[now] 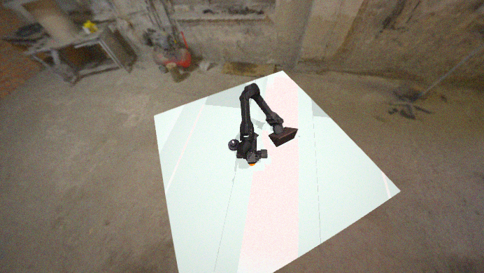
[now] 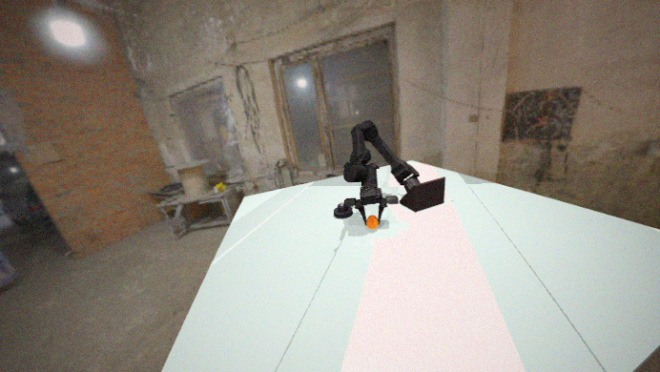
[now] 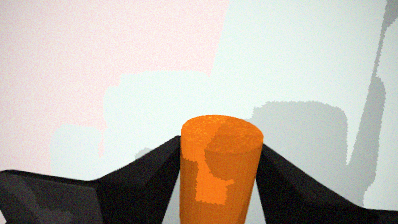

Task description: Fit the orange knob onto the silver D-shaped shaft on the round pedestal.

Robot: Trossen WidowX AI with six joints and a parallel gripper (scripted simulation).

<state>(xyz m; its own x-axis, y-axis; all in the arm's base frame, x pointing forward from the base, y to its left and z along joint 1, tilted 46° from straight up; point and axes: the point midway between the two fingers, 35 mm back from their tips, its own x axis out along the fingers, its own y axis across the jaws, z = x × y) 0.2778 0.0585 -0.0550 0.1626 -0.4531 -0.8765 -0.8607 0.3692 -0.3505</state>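
Orange and cylindrical, the knob [image 1: 252, 164] [image 2: 372, 222] [image 3: 220, 165] is gripped between the two black fingers of the gripper [image 1: 252, 159] [image 2: 373, 223] [image 3: 219, 146], one pressed to each side of it. In the wrist view its round end face and part of its curved side show; its hole cannot be seen. The knob is low over the pale table [image 1: 196, 210] [image 2: 267, 286] [image 3: 300, 50], but whether it touches the surface cannot be told.

To the left of the knob, and apart from it, stands the dark round pedestal [image 1: 231, 147] [image 2: 342, 214], with the small shaft [image 1: 233, 142] [image 2: 341, 205] rising from its middle. The shaft's flat side is too small to make out. The knob is off the shaft, nearer the exterior camera than the pedestal is.

Black links of the arm [image 1: 245, 112] [image 2: 387, 153] rise from the right, bend at the far side and drop to the gripper. A dark angular block [image 1: 284, 137] [image 2: 424, 196] is to the right of the gripper. Pink and pale bands cross the table, with grey shadow patches around the knob. Beyond the table, toward the far left, a yellow object [image 1: 89, 26] [image 2: 219, 187] rests on a worn workbench.
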